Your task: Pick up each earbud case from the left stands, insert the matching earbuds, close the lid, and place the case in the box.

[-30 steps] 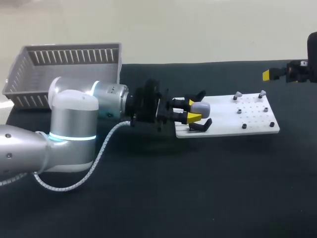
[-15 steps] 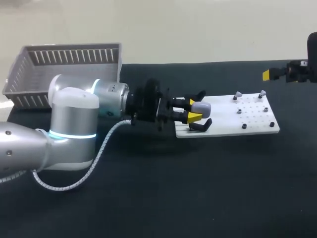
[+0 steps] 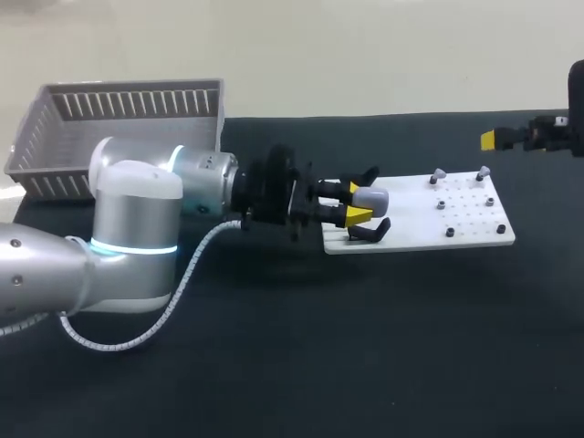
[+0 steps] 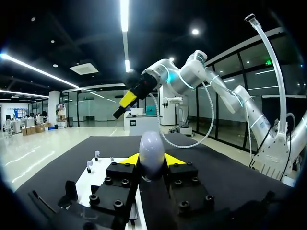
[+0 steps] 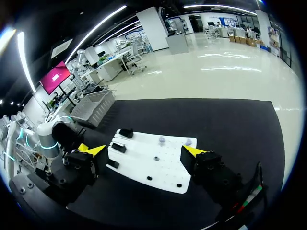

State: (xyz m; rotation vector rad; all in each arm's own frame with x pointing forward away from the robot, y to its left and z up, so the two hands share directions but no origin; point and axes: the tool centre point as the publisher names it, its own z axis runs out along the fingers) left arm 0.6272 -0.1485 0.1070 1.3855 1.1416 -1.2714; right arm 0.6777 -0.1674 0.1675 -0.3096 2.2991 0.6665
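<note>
A pale grey oval earbud case (image 3: 371, 197) is held above the left end of the white board (image 3: 465, 233), with my left gripper (image 3: 356, 202) shut on it. In the left wrist view the case (image 4: 151, 148) stands upright between the yellow tips, lid closed. Two black stands (image 3: 370, 233) (image 3: 368, 173) flank it on the board. Two small grey earbuds (image 3: 439, 174) (image 3: 483, 172) sit on pegs at the board's far right end. My right gripper (image 5: 144, 151) hangs open and empty, high past the board's right end (image 3: 493, 139).
A grey slatted basket (image 3: 128, 109) stands at the table's back left, behind my left arm. Small black pegs dot the board's right half (image 3: 449, 233). Dark tabletop stretches in front of the board.
My right gripper has drifted very slightly to the left. The left arm holds the case in the same place.
</note>
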